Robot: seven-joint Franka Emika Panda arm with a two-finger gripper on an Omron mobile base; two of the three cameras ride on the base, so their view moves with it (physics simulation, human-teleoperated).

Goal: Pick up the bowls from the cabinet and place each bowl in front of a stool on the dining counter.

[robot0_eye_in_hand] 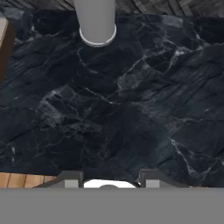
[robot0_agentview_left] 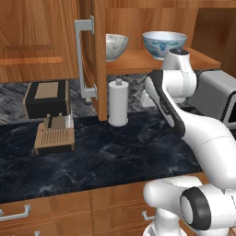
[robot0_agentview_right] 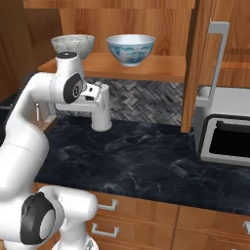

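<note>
Two bowls stand on the shelf [robot0_agentview_left: 138, 61] of the open wooden cabinet [robot0_agentview_left: 95, 55]. The speckled grey-white bowl [robot0_agentview_left: 115, 45] [robot0_agentview_right: 73, 45] is on the left, and the white bowl with blue pattern [robot0_agentview_left: 164, 44] [robot0_agentview_right: 131, 49] is to its right. My arm rises in front of the shelf, with the wrist just below the patterned bowl. The hand points down at the black counter. My gripper [robot0_eye_in_hand: 112, 179] stands open in the hand view, with nothing between its fingertips [robot0_eye_in_hand: 72, 179]. The stool and the dining counter are out of view.
A white paper towel roll [robot0_agentview_left: 118, 103] [robot0_eye_in_hand: 96, 22] stands on the black marble counter [robot0_agentview_left: 101, 156] under the cabinet. A coffee machine [robot0_agentview_left: 48, 115] sits at the left and a silver toaster oven [robot0_agentview_right: 227, 129] at the right. The cabinet doors, with long bar handles [robot0_agentview_left: 81, 60], hang open.
</note>
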